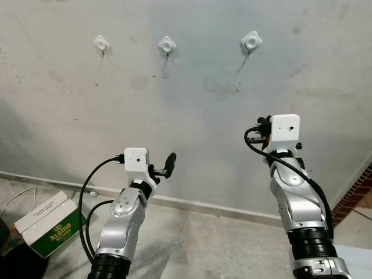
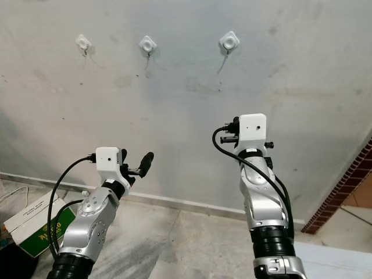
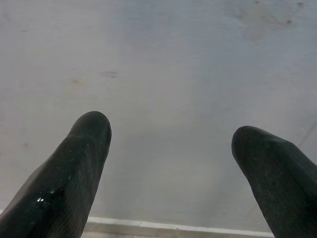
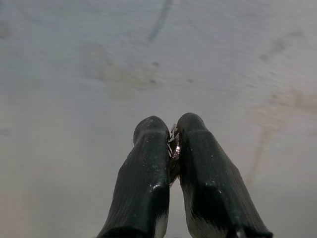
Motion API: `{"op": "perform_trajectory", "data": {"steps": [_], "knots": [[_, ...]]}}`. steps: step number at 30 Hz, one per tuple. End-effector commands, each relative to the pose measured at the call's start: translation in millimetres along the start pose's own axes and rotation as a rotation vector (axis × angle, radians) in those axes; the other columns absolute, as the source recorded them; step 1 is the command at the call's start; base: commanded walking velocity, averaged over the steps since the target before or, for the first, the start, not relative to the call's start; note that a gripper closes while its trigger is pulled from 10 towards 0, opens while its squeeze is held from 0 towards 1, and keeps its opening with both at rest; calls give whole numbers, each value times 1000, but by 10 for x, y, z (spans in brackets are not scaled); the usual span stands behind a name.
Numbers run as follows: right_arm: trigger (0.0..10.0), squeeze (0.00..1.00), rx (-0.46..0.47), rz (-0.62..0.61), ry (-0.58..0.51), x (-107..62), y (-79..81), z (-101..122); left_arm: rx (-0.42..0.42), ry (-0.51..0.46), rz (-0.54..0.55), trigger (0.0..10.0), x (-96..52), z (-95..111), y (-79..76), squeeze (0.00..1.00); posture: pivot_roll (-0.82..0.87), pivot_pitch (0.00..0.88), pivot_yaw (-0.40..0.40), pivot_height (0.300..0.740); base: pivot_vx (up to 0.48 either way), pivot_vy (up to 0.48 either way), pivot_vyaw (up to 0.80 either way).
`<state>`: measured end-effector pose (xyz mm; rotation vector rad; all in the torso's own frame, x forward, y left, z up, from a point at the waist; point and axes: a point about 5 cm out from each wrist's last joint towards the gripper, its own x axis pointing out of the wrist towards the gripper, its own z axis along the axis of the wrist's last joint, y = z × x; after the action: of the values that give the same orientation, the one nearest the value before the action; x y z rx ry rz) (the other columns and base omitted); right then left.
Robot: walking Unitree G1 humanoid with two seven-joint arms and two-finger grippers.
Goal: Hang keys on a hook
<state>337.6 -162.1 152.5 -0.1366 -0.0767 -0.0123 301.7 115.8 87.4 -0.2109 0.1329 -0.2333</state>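
Three white hooks are stuck high on the grey wall: a left hook (image 1: 101, 43), a middle hook (image 1: 167, 44) and a right hook (image 1: 251, 40). My right gripper (image 4: 173, 126) is raised toward the wall, below and slightly right of the right hook. It is shut on a small metal piece of the keys (image 4: 174, 147), which barely peeks out between the fingers. My left gripper (image 3: 171, 134) is held lower, well below the middle hook. It stands open with nothing between its fingers (image 1: 170, 160).
A white and green cardboard box (image 1: 49, 224) lies on the floor at the lower left, near a white cable (image 1: 17, 197). A baseboard (image 1: 192, 203) runs along the foot of the wall. Red brickwork (image 1: 356, 195) begins at the far right.
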Motion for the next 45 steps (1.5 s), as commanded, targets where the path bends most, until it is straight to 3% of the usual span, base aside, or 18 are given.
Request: {"op": "perform_trajectory", "data": {"steps": [1, 8, 21, 45], "knots": [[10000, 0, 13, 1, -61, 13, 36, 120, 0, 2, 13, 10000, -8, 11, 42, 0, -62, 0, 86, 740, 0, 0, 0], [10000, 0, 3, -22, -162, 11, 9, 286, -4, -36, -10, 10000, -19, 59, 34, 0, -61, 0, 86, 740, 0, 0, 0], [10000, 0, -21, -13, -175, 26, 31, 308, -6, -62, -46, 10000, -21, 104, -6, 0, -58, 0, 84, 740, 197, 0, 0], [10000, 0, -27, 13, -109, -228, 57, 82, 4, -31, -64, 10000, -90, 49, 1, 0, -58, 0, 92, 740, 358, 0, 0]]}}
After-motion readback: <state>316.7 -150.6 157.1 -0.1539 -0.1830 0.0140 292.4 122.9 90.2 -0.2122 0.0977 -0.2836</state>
